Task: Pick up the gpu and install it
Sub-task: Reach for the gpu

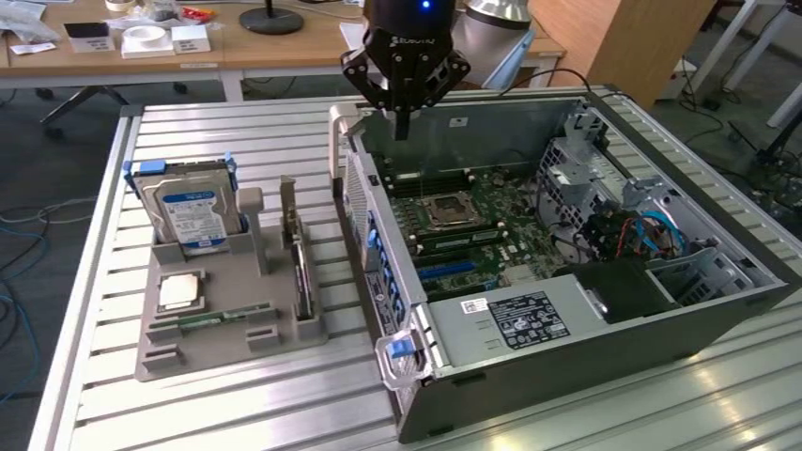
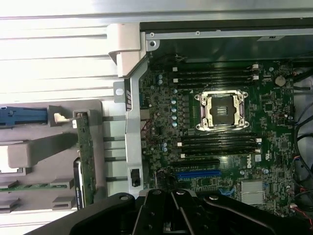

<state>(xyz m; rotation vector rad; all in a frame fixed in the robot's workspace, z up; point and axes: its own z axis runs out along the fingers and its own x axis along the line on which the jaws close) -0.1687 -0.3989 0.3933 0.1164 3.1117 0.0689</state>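
Slatted metal bench (image 1: 213, 141) is carrying a grey holder tray (image 1: 207, 362) toward its edge at the exterior view's left, with an open computer case (image 1: 626, 324) lying just beside it. The gpu (image 1: 299, 272) is standing on edge in the tray's slot nearest the case, untouched. The gripper (image 1: 401, 127) is hovering over the case's tray-side end, fingers pressed together and gripping nothing.

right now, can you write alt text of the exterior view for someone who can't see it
The black gripper, shut and holding nothing, hangs over an open computer case with its motherboard exposed. To the exterior view's left, the gpu stands on edge in a grey holder beside a hard drive.
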